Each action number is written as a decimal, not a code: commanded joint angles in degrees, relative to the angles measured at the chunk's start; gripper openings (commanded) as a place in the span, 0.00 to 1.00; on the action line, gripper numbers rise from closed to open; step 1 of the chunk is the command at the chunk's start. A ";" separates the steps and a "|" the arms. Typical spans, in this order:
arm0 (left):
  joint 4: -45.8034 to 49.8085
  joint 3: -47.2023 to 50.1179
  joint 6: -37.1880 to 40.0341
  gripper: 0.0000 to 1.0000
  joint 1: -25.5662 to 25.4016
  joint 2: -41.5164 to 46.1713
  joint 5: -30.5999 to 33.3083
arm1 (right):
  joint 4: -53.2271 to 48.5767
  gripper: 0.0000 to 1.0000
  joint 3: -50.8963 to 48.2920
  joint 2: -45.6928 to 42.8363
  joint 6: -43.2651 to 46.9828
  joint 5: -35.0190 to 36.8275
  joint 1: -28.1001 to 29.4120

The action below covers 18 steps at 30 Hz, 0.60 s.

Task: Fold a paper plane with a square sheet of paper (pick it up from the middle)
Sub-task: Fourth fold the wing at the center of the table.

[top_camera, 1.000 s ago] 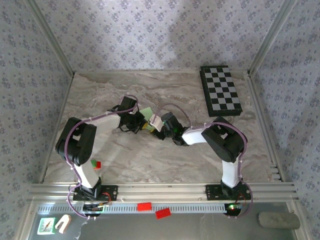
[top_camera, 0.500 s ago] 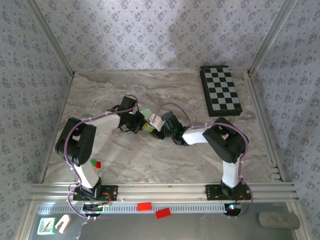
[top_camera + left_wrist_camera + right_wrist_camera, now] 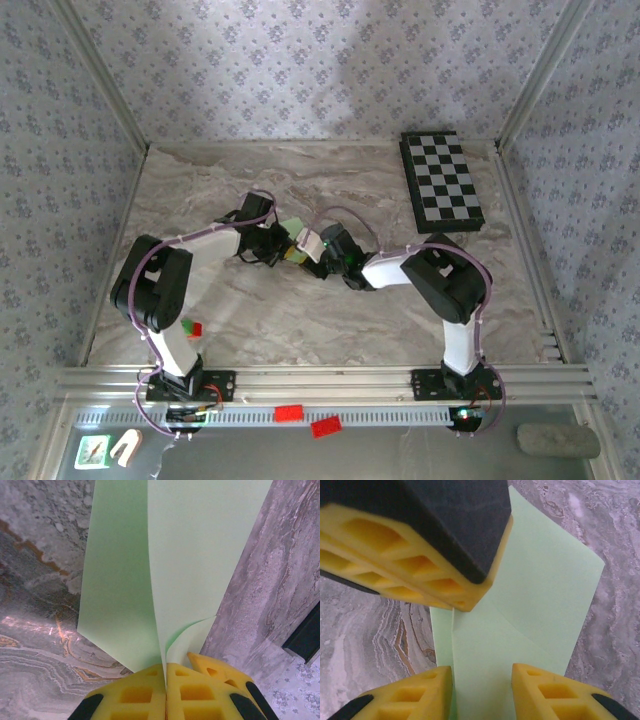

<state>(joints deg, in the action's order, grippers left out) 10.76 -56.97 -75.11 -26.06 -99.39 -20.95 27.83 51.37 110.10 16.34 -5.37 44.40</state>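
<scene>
The light-green sheet of paper (image 3: pixel 293 224) is folded and creased, and it is held off the marble table (image 3: pixel 400 320) at mid-table. My left gripper (image 3: pixel 166 672) is shut on its near edge, with the layers fanning away above the yellow fingers. In the right wrist view the paper (image 3: pixel 545 590) runs between my right gripper's (image 3: pixel 482 680) fingers, which stand apart on either side of it, so that gripper is open. The left gripper (image 3: pixel 467 605) pinches the paper's far end there. One right fingertip (image 3: pixel 215 670) shows beside the left jaws. The two grippers (image 3: pixel 300 247) meet tip to tip. The paper plane is in view.
A black-and-white checkered board (image 3: pixel 441 182) lies at the back right. Small red and green blocks (image 3: pixel 191 327) sit by the left arm's base. Patterned walls close in the back and both sides. An aluminium rail (image 3: pixel 320 380) runs along the near edge.
The right arm has edged slightly left, closer to the left gripper. The left gripper has stayed shut on the paper in the same place.
</scene>
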 commanded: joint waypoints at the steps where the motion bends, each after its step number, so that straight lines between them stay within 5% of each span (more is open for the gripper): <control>1: 1.69 -1.57 -0.74 0.08 -0.57 2.38 -0.11 | -1.29 0.33 1.45 1.01 0.99 0.24 0.42; 9: 0.95 -0.71 -1.00 0.17 1.12 5.56 1.31 | -1.24 0.17 0.80 0.64 0.12 -1.23 0.20; 18: -5.45 8.98 -1.45 0.32 6.28 14.83 2.86 | 1.11 0.12 -0.79 0.02 -5.11 -5.92 -0.98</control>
<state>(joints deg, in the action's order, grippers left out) 7.55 -51.07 -75.77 -20.38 -87.31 -19.22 27.77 51.27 110.39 14.35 -8.36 44.10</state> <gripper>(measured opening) 0.315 0.120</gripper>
